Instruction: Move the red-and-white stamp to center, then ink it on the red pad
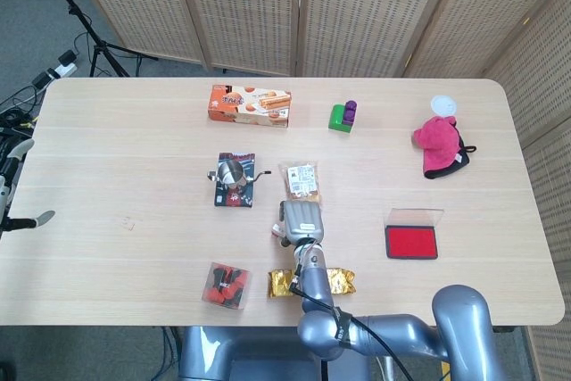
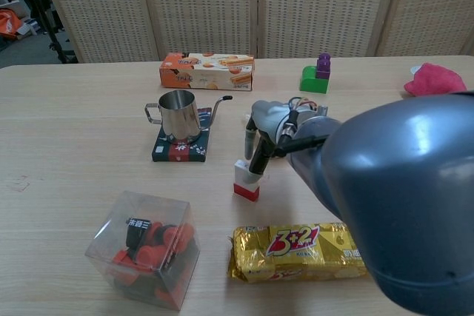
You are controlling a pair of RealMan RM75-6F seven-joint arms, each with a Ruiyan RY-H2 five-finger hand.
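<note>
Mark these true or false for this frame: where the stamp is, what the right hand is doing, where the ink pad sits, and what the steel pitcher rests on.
1. The right hand's fingers reach the stamp. True.
2. The stamp stands on the red ink pad. False: it is on the bare table, well apart from the pad.
3. The steel pitcher sits on a dark coaster. True.
4. The ink pad's lid is closed. False: it is open, red showing.

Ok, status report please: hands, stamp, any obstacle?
Right hand fingers touching red-and-white stamp, grip unconfirmed. Left hand not visible. Red ink pad uncovered, path clear.
</note>
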